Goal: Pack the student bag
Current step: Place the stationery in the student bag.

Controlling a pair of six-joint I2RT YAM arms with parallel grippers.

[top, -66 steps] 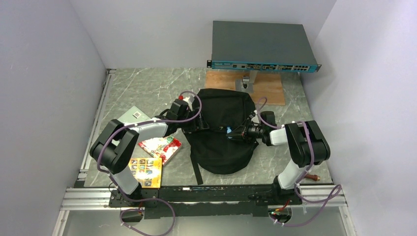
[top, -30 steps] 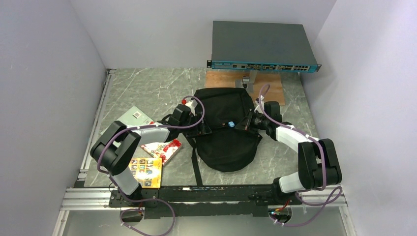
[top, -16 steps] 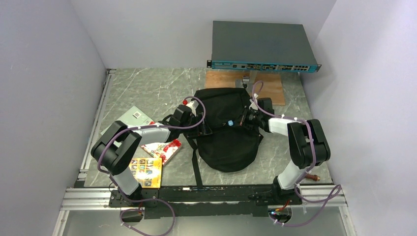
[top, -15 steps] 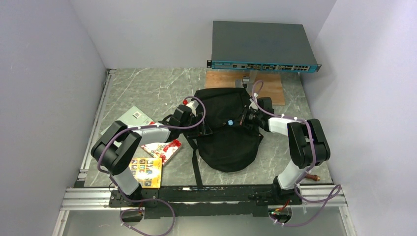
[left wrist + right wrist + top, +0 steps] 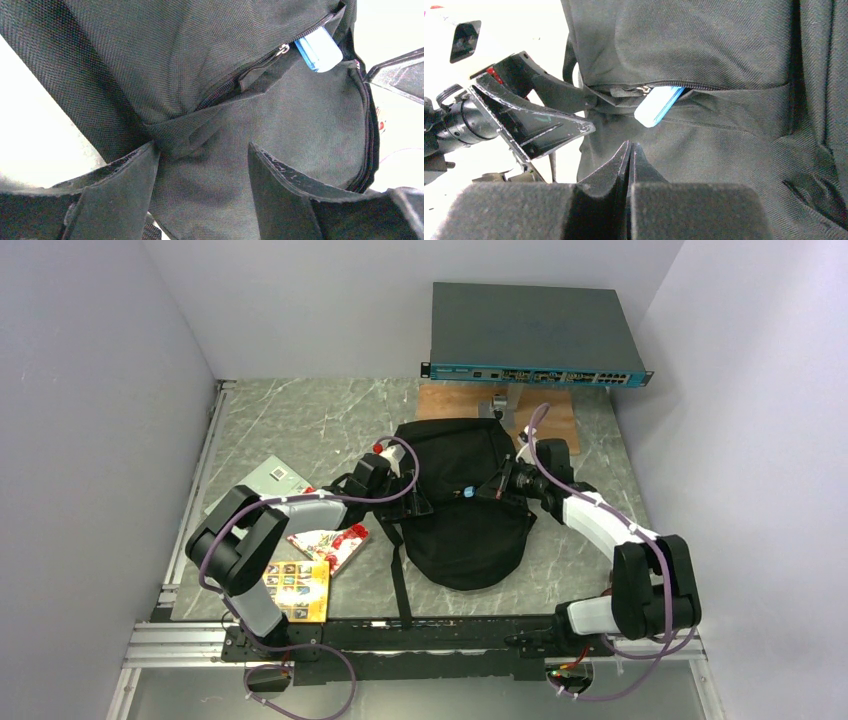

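Observation:
The student bag [image 5: 460,530], a black fabric backpack, lies flat in the middle of the table. A light blue flat item [image 5: 467,493] pokes halfway out of its zip pocket [image 5: 658,106], next to the zip pull [image 5: 283,49]. My left gripper [image 5: 410,502] rests on the bag's left side. It is open, its fingers astride a fold of bag fabric [image 5: 202,147]. My right gripper [image 5: 497,488] hovers over the bag just right of the blue item. It is shut, tips together [image 5: 630,145], with nothing between them.
A grey rack-mount box [image 5: 535,335] with a teal front stands on a stand over a wooden board [image 5: 545,420] at the back. Left of the bag lie a grey card [image 5: 270,477], a red-and-white packet [image 5: 325,538] and a yellow booklet [image 5: 297,588].
The right jaws have closed fully. The right arm's elbow swung in and back out while its gripper stayed by the pocket. The blue item and left arm have moved a little.

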